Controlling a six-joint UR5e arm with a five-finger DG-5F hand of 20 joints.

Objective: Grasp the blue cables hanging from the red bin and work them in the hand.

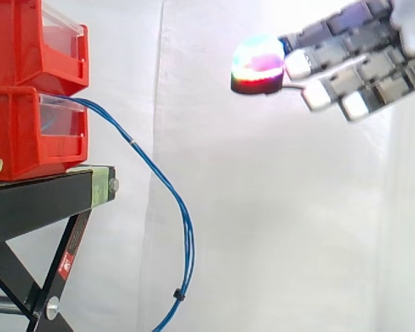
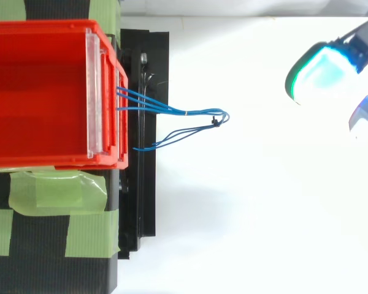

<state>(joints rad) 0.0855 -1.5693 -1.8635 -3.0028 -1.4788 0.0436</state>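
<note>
Hanging blue cables [image 1: 190, 256] (thin, looped bundle)

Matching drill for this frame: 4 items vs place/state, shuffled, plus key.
Column A
1. thin blue cables
2. stacked red plastic bins
3. robot hand with glowing fingertip pads
4. crumpled pale green tape

Column B
a. sit on the black metal stand
b. off to the side, apart from the cables, fingers straight, holding nothing
c. hang in a loop from the lower bin's front
d. stuck on the stand top beside the bins

Pairs: 1-c, 2-a, 3-b, 4-d
</note>
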